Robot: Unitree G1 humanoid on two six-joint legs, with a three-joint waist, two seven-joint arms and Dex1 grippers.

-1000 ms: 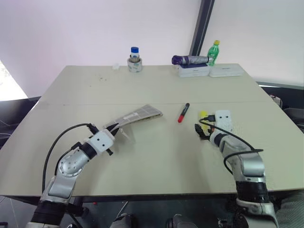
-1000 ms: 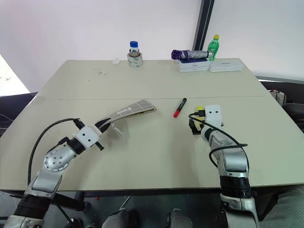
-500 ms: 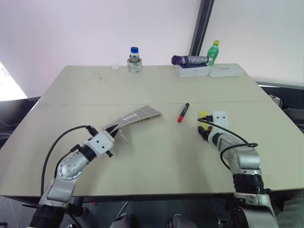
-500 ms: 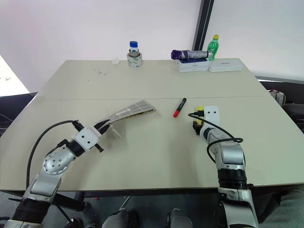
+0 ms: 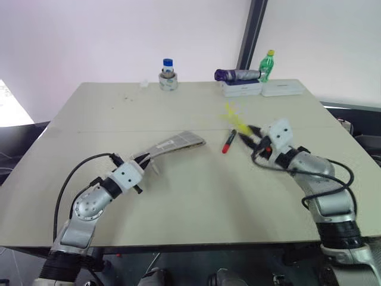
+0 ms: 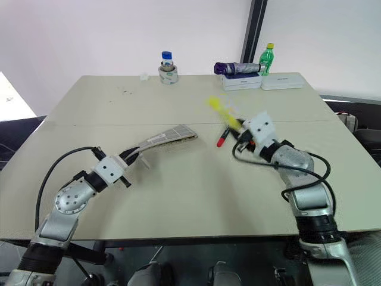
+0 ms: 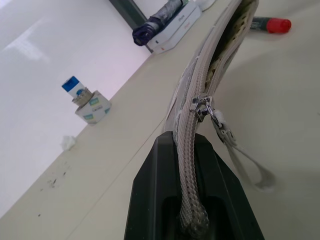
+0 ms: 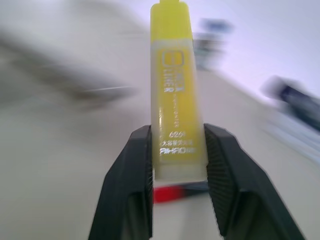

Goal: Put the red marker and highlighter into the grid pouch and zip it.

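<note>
The grid pouch (image 5: 174,143) is held tilted above the table, with my left gripper (image 7: 186,150) shut on its near end. Its zipper pull (image 7: 204,106) sits partway along the edge, and the far part gapes open. My right gripper (image 8: 178,131) is shut on the yellow highlighter (image 8: 177,95) and holds it in the air. The highlighter (image 5: 231,115) points up and left, just right of the pouch's far end. Below the right gripper (image 5: 249,136), the red marker (image 5: 229,142) lies on the table.
At the table's far edge stand a blue-capped bottle on a tape roll (image 5: 168,76), a folded purple umbrella (image 5: 237,75) on a white box, a green bottle (image 5: 268,65) and another white box (image 5: 283,88).
My right gripper closed on the highlighter, lifted it off the table and swung up and left toward the pouch. The left arm and pouch stayed put.
</note>
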